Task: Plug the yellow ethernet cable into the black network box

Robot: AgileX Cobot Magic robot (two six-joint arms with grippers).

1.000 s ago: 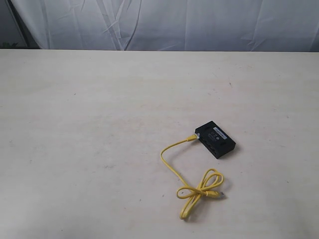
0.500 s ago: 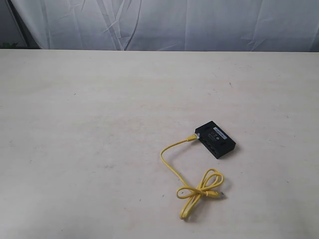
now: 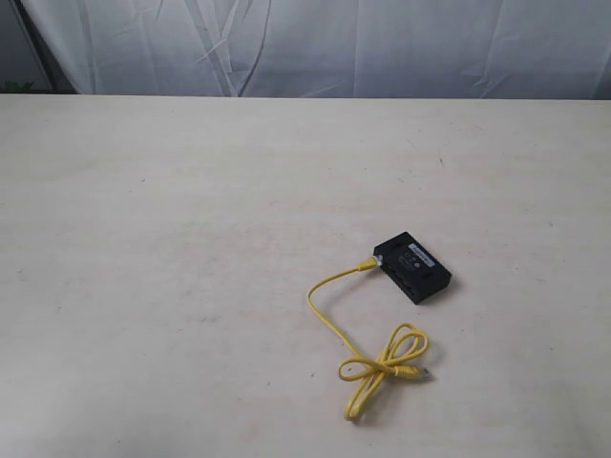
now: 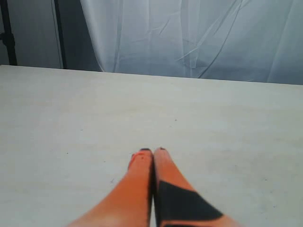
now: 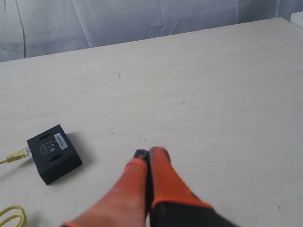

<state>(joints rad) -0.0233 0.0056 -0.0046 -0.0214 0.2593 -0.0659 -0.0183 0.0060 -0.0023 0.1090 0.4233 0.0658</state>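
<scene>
2 orange pincers, left gripper (image 4: 152, 150) and right gripper (image 5: 147, 152), sit closed, empty. the flat black plastic network box (image 3: 412, 266) lies on the pale table (image 3: 191, 239), touched by 1 plug of the thin yellow ethernet cable (image 3: 367, 365).

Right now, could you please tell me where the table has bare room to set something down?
In the exterior view, the whole left half of the table is bare, as is the far strip between the black box and the white curtain. It is crowded only front right, where the yellow cable loops from the box.
</scene>
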